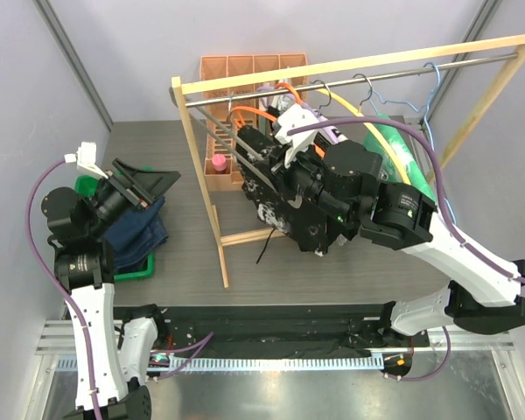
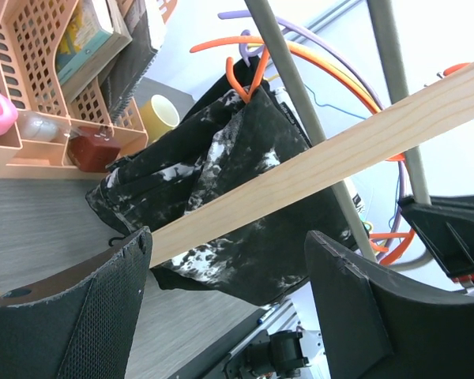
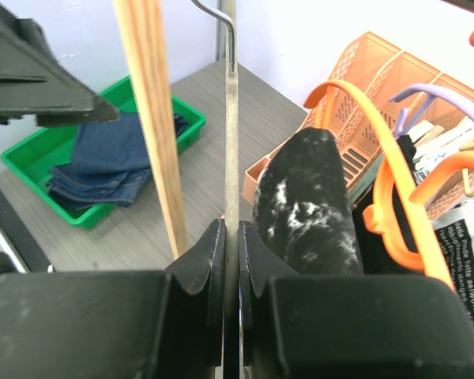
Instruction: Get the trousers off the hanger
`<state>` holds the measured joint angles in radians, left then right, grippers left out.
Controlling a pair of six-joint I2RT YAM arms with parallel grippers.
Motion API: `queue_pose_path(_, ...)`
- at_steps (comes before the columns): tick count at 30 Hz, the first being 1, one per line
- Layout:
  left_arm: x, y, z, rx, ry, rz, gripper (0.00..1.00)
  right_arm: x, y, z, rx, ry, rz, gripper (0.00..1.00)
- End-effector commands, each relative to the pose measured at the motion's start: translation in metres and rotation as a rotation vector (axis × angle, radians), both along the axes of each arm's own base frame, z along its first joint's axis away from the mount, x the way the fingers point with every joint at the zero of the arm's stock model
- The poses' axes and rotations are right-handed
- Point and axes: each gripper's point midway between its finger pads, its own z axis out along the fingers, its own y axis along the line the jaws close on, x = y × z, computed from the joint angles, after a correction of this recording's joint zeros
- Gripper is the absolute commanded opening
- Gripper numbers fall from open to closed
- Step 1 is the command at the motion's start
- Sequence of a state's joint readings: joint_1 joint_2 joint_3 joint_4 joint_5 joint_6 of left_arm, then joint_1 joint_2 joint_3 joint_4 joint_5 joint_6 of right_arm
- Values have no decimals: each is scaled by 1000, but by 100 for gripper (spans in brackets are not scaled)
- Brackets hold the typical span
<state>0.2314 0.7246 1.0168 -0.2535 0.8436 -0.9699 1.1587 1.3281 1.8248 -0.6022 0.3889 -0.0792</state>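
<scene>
Right wrist: right tool (image 3: 231, 237) closed tight at bottom centre, speckled trousers (image 3: 304, 205) just right of it, grip unclear. Left wrist: left tool (image 2: 229, 308) wide, empty; that pair on orange hanger (image 2: 249, 67), centre. Top: navy trousers (image 1: 136, 232) in green tray (image 1: 133, 273), left. Your next move, likely: drag speckled pair off.

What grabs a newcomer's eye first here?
The black white-speckled trousers hang from the wooden rack in the middle of the top view, and the right gripper is right beside them with its jaws shut. Next come the navy trousers, lying in the green tray at the left, with the left gripper above them, jaws open.
</scene>
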Motion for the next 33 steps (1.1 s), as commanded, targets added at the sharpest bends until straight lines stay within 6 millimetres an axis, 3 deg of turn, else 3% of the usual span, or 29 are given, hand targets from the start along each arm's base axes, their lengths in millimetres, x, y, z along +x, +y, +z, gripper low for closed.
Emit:
queue_pose_path(1,-8,-5,22,13,-79,-36,79,11,-3,34,100,-52,-15,1)
queue_pose_path(9,-11,-8,30,17,-96,-54,79,22,-3,29,108,-24,-22,1)
queue_pose_path(18,-30,-29,62,41,-178,-194,81,12,-13,8,144,107,-43,2)
queue_pose_path(23,-54,-46,80,77,-272,-298,83,1,-17,1,180,196,-33,20)
queue_pose_path(28,-90,-78,94,116,-371,-526,84,-11,-26,0,195,275,-31,39)
queue_pose_path(33,-125,-99,105,120,-441,-721,84,-25,-32,-7,224,379,-26,48)
